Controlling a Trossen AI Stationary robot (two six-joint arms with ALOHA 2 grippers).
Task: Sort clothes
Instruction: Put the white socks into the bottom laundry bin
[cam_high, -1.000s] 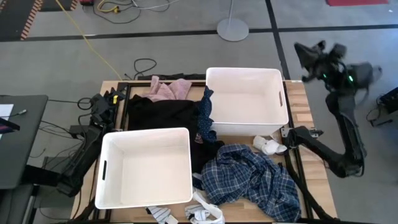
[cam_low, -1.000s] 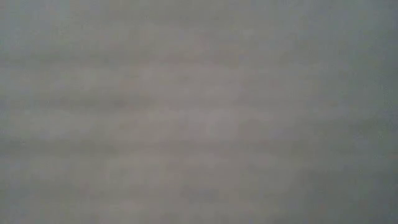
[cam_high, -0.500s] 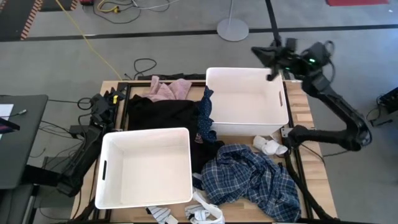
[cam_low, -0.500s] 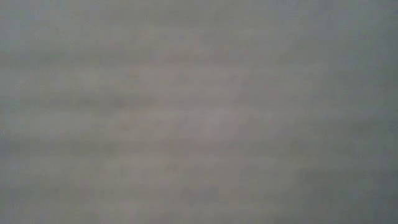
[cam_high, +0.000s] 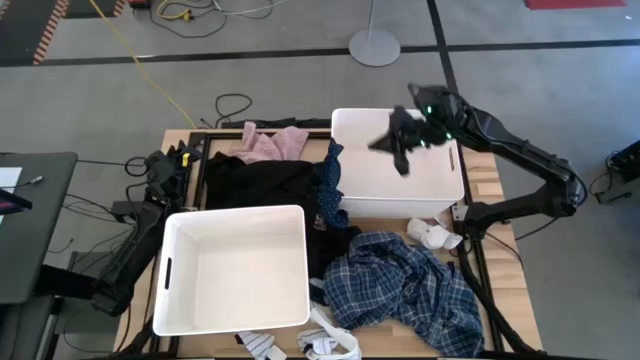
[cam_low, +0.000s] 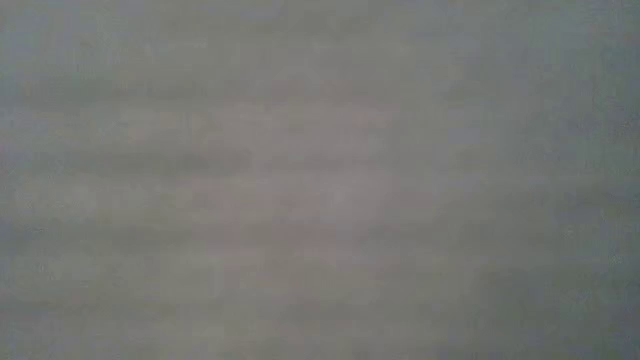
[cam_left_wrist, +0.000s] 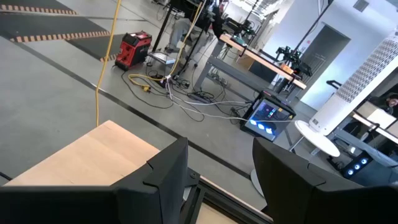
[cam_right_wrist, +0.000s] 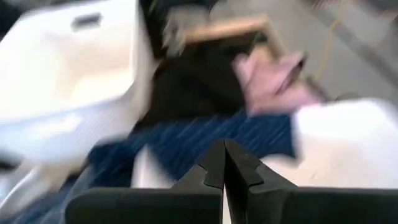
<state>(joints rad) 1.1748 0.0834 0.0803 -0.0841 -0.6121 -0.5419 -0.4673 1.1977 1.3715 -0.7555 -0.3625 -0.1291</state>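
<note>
Clothes lie across the desk (cam_high: 492, 172) around two white bins. Far bin (cam_high: 398, 190) stands toward the right side; near bin (cam_high: 235, 270) stands toward the left front. Neither bin shows any fabric inside.

Right gripper (cam_high: 388, 143) hangs above the far bin's interior, its arm reaching in from the right. The right wrist view shows its fingers (cam_right_wrist: 211, 167) pressed together with nothing between them.

Left gripper (cam_left_wrist: 219, 171) is parked at the desk's left edge, facing out into the room. Its fingers stand partly apart, with nothing between them.

Pink garment (cam_high: 272, 145) lies at the far edge of the desk, touching the large black garment (cam_high: 262, 183) spread just in front of it. Dark blue patterned piece (cam_high: 332, 190) hangs against the far bin's left wall. Blue-white plaid shirt (cam_high: 408, 288) is heaped at the front right. White sock (cam_high: 432, 236) rests just in front of the far bin, beside the shirt. Striped socks (cam_high: 262, 344) and a white piece (cam_high: 330, 342) lie at the front edge, next to the near bin.

Low view shows only uniform grey.
</note>
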